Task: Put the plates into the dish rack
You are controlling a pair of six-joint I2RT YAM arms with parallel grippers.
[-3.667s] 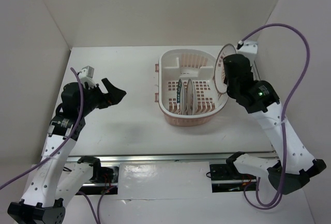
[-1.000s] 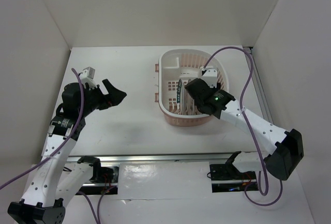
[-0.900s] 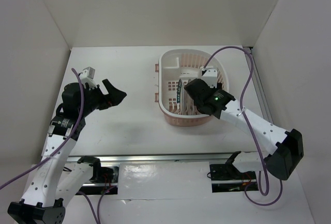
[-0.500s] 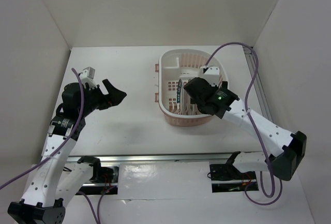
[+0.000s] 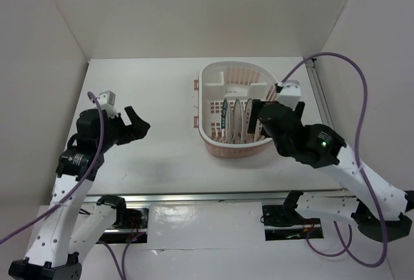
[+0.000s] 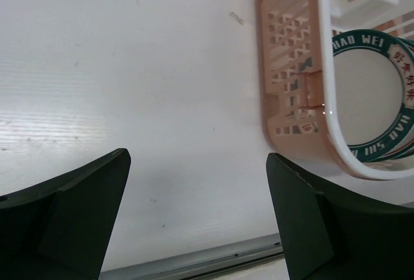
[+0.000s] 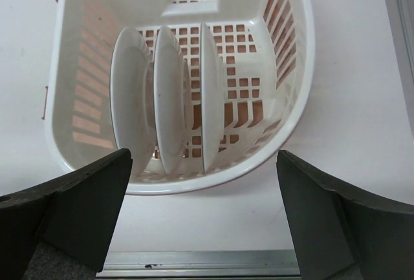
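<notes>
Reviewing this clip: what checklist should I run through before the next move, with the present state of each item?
1. All three plates inside the dish rack: ok, they stand on edge, side by side.
2. The teal lettered plate among them: ok, it is on the left arm's side.
3. Nothing held by the right gripper: ok, it is open above the rack and touches no plate.
4. Nothing held by the left gripper: ok, it is open over the table.
5. Plate bottoms seated in the grid slots: cannot tell, the contact is hidden.
</notes>
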